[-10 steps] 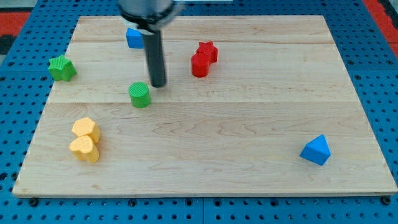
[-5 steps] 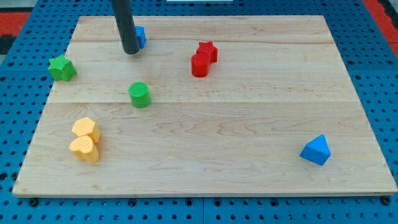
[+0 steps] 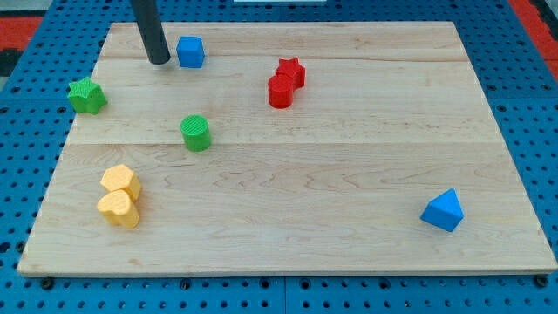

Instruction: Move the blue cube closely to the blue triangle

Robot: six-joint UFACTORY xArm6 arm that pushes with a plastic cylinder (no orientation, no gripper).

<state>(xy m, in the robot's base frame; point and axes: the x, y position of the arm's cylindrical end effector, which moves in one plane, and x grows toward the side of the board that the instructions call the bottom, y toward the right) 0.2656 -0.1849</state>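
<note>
The blue cube (image 3: pixel 190 51) sits near the view's top left of the wooden board (image 3: pixel 349 166). The blue triangle (image 3: pixel 443 210) lies far off at the view's lower right. My tip (image 3: pixel 159 60) rests on the board just to the left of the blue cube, a small gap between them. The dark rod rises from the tip to the view's top edge.
A red star (image 3: pixel 291 70) and a red cylinder (image 3: pixel 279 91) touch each other at top centre. A green cylinder (image 3: pixel 196 133) stands below the cube. A green star (image 3: pixel 86 95) sits at the left edge. Two yellow blocks (image 3: pixel 119 196) lie at lower left.
My tip has moved up and to the left, from beside the green cylinder, past the blue cube, to the cube's left side. No block has moved.
</note>
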